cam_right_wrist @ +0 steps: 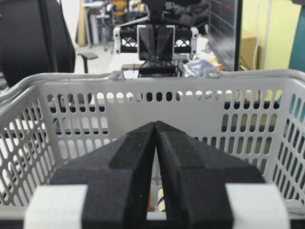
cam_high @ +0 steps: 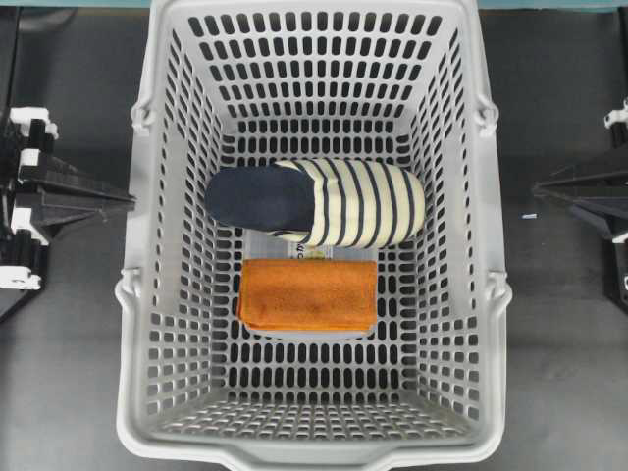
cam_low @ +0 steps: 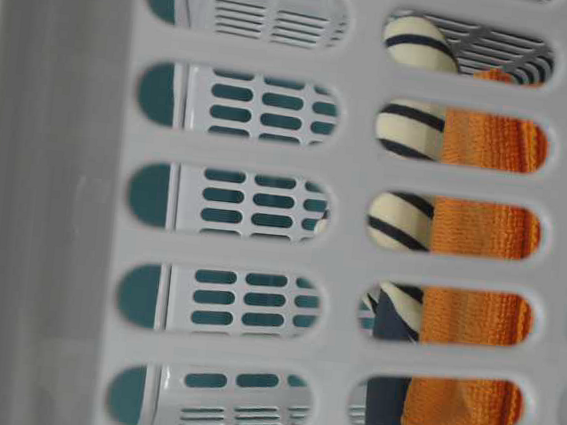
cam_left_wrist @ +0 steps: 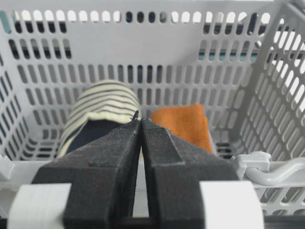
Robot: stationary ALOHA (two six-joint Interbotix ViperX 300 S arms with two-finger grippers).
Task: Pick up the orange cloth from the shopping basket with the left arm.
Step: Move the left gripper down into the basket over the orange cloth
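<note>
Dark tabletop | orange cloth (cam_high: 308, 294) inside shopping basket (cam_high: 132, 294) | both arms' jaws together, outside basket

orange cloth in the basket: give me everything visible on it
The orange cloth is a folded rectangle of terry-like, fuzzy fabric, lying flat on the floor of the shopping basket, near the middle. It rests on a pale flat item whose edges show around it. A striped cream-and-navy slipper lies just beyond it, close or touching. No gripper is on it.

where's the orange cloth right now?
In the overhead view the orange cloth lies folded flat on the floor of the shopping basket, near its centre, just below the striped slipper. No gripper touches it.
</note>
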